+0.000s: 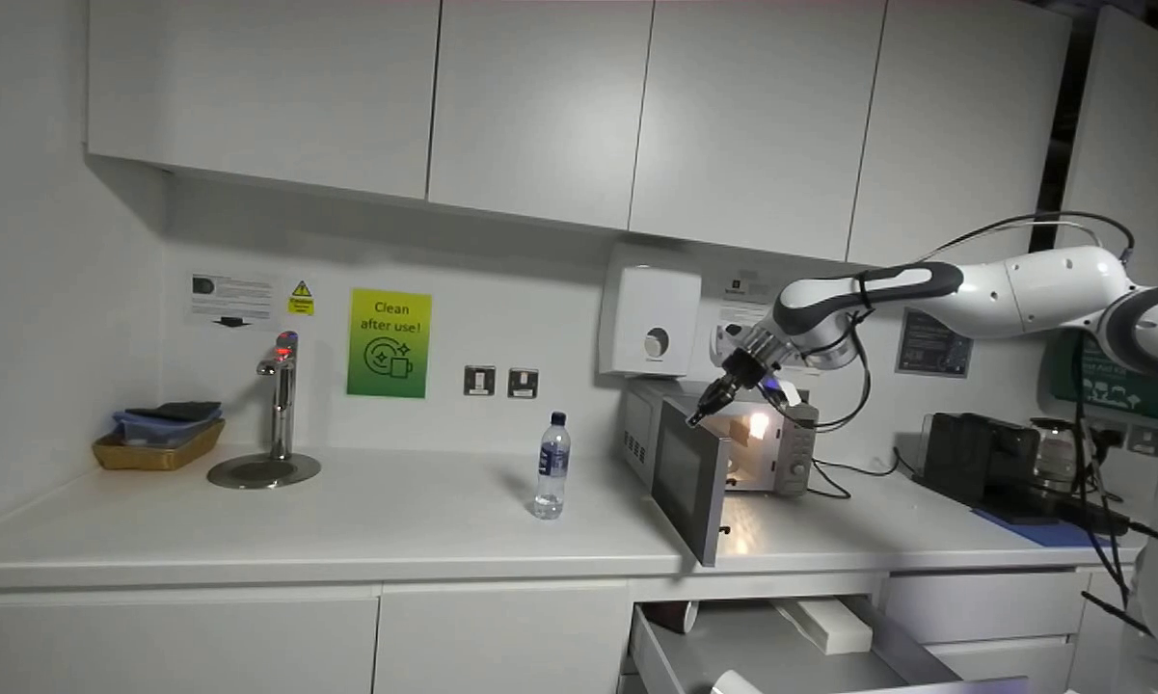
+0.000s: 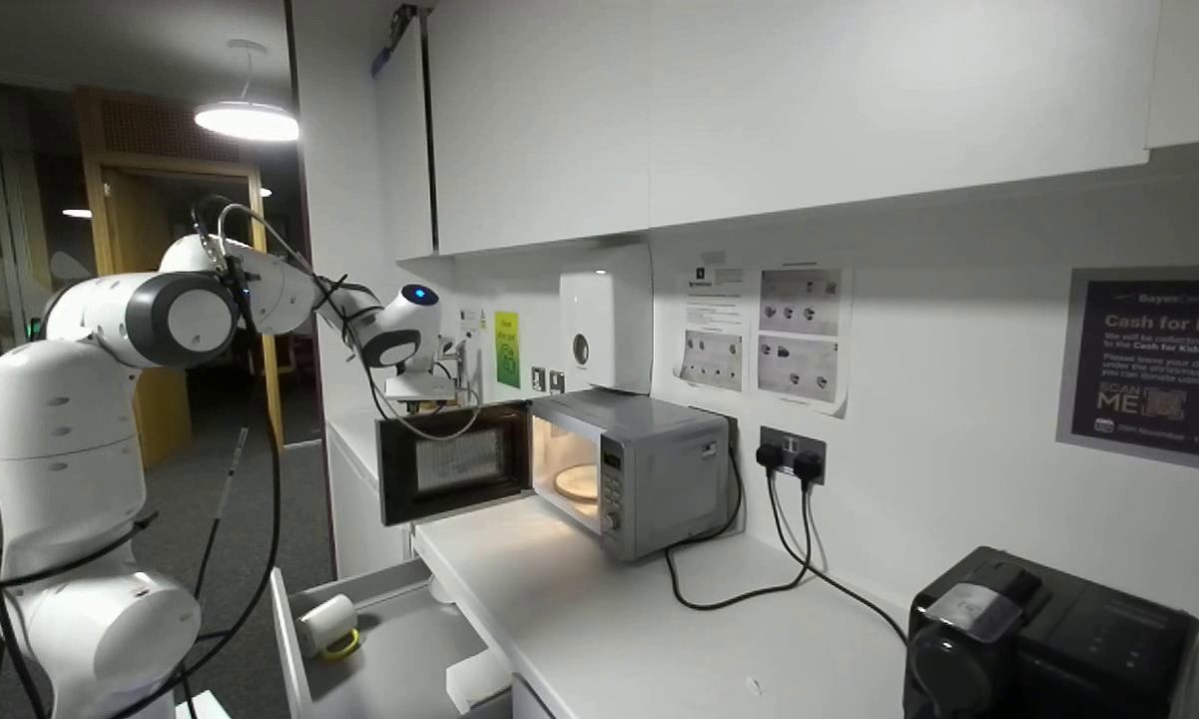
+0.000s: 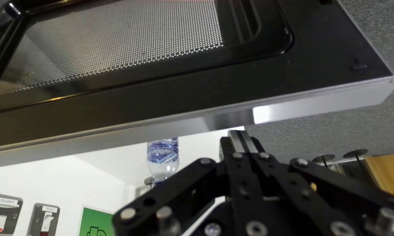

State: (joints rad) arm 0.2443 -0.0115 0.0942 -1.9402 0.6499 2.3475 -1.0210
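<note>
Jaws pressed together just beside the top of the open microwave door (image 3: pixel 157 75), contact unclear, pulled-out drawer (image 1: pixel 742 636) below the jaws — both exterior views show it, the wrist view does not — door glossy black inside, dotted mesh window (image 3: pixel 128 36), silvery rim (image 3: pixel 183 127).

White cupboards (image 1: pixel 530 106) hang above a white counter (image 1: pixel 395 516).
</note>
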